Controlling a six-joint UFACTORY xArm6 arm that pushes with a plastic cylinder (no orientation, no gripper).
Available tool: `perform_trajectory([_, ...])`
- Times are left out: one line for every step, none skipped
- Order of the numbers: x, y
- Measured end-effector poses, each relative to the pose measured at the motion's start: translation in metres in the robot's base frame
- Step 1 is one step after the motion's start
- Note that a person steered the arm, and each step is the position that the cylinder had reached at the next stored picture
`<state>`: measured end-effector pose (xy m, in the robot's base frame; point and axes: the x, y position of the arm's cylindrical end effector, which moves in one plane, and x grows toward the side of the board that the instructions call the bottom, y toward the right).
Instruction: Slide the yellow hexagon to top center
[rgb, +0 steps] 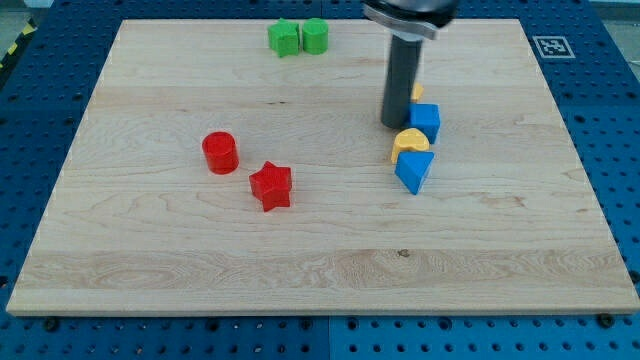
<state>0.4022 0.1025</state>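
My tip (397, 125) rests on the board right of centre, touching or nearly touching the left side of a blue cube (426, 120). A small piece of a yellow block (417, 92) peeks out just right of the rod, above the cube; the rod hides most of it, so I cannot make out its shape. A second yellow block (410, 141) with a rounded top sits just below and to the right of my tip. It is squeezed between the blue cube and a blue triangle (414, 170). I cannot tell which yellow block is the hexagon.
Two green blocks (285, 38) (315, 35) sit side by side at the board's top centre. A red cylinder (220, 153) and a red star (270, 186) lie left of centre. The wooden board's (150, 260) edges border a blue perforated table.
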Motion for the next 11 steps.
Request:
perform_trajectory([0.002, 0.031])
perform_trajectory([0.002, 0.021])
perform_trajectory([0.001, -0.009])
perform_trajectory([-0.013, -0.015])
perform_trajectory([-0.016, -0.015])
perform_trajectory([-0.029, -0.015])
perform_trajectory([-0.033, -0.005])
perform_trajectory([-0.033, 0.02])
perform_trajectory([-0.032, 0.043])
perform_trajectory([-0.046, 0.04])
perform_trajectory([-0.066, 0.018])
